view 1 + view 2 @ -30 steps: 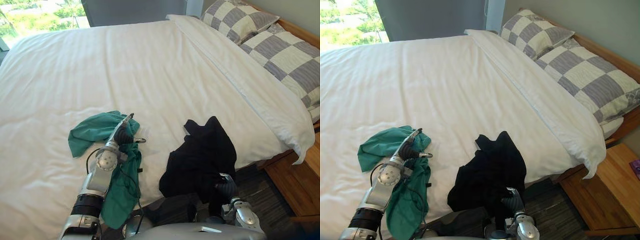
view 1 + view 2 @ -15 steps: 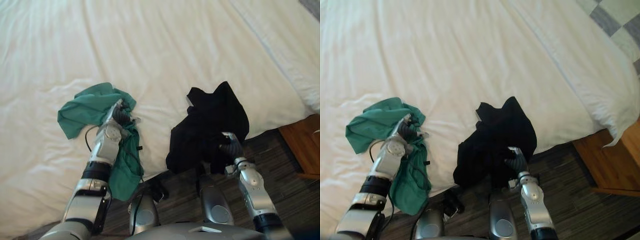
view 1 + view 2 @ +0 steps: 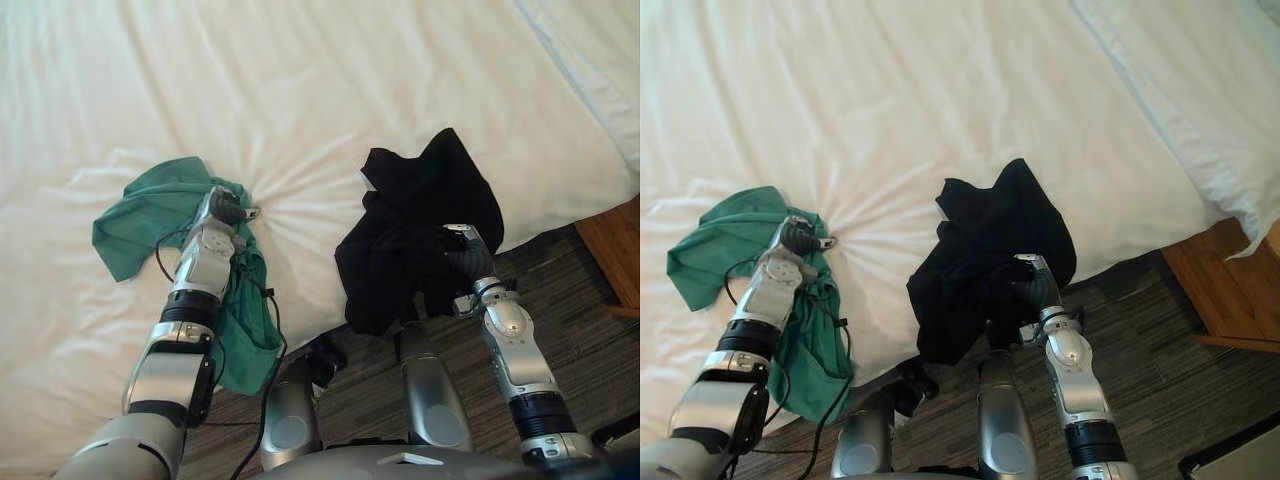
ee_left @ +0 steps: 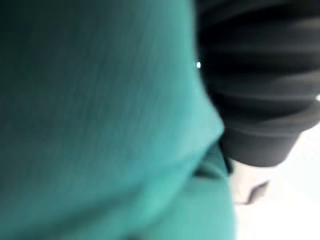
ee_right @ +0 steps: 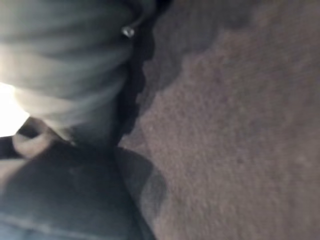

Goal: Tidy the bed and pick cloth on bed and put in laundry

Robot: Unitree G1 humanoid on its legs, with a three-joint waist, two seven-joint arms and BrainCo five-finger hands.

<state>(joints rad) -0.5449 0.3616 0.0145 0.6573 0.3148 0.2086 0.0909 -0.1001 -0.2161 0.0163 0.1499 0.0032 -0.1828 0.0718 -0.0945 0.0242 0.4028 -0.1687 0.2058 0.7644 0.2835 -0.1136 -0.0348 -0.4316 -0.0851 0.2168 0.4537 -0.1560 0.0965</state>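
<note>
A green cloth (image 3: 140, 215) lies crumpled on the white bed (image 3: 300, 80) near its front edge, with one end hanging over the side. My left hand (image 3: 222, 212) rests on its right part, fingers curled into the green cloth (image 4: 100, 125), and the sheet puckers in folds that radiate from the hand. A black cloth (image 3: 420, 200) lies bunched at the bed's edge further right, partly hanging toward the floor. My right hand (image 3: 468, 262) is shut on its lower right side, just off the mattress edge.
A folded white duvet (image 3: 1200, 90) runs along the far right of the bed. A wooden nightstand (image 3: 1230, 290) stands at the right, beyond the bed's corner. Dark plank flooring lies below the bed's front edge.
The camera has tilted down toward the bed's edge. My left hand's fingers have curled into the green cloth, puckering the sheet. The right hand keeps hold of the black cloth.
</note>
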